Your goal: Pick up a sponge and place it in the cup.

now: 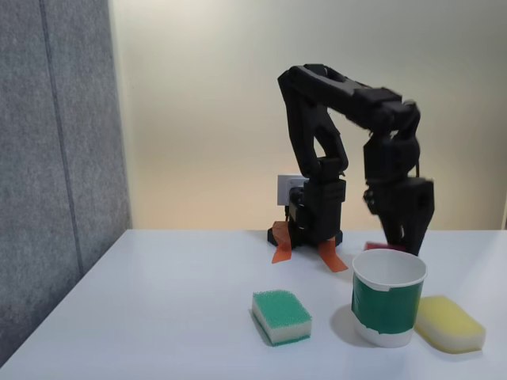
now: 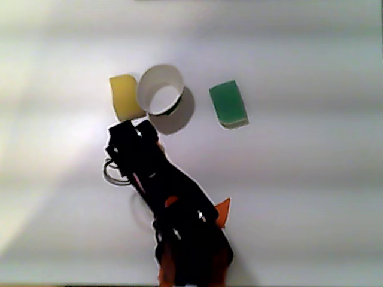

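Sponge [image 1: 383, 246] lies under your lowered gripper [image 1: 405, 237], behind the cup [image 1: 387, 305]; whether the fingers pinch it, you cannot tell.

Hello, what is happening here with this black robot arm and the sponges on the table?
The black arm reaches down behind the cup, its gripper lowered over the red-topped sponge, which peeks out past the cup's rim in the fixed view. Whether it already grips the sponge cannot be told. The cup looks empty from above. A green-topped sponge and a yellow sponge lie untouched on either side of the cup.
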Motion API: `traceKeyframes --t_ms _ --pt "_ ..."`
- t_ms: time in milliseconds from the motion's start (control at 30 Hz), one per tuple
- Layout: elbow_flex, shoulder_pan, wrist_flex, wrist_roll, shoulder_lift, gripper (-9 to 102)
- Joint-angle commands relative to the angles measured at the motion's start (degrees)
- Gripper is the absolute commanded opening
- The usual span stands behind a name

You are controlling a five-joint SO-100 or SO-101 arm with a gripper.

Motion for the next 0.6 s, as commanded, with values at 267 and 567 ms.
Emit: traceKeyframes --t_ms 267,567 --pt "-22.06 -2.64 24.17 2.64 2.11 0" --pt "-34.63 3.60 26.37 -3.08 -4.57 0"
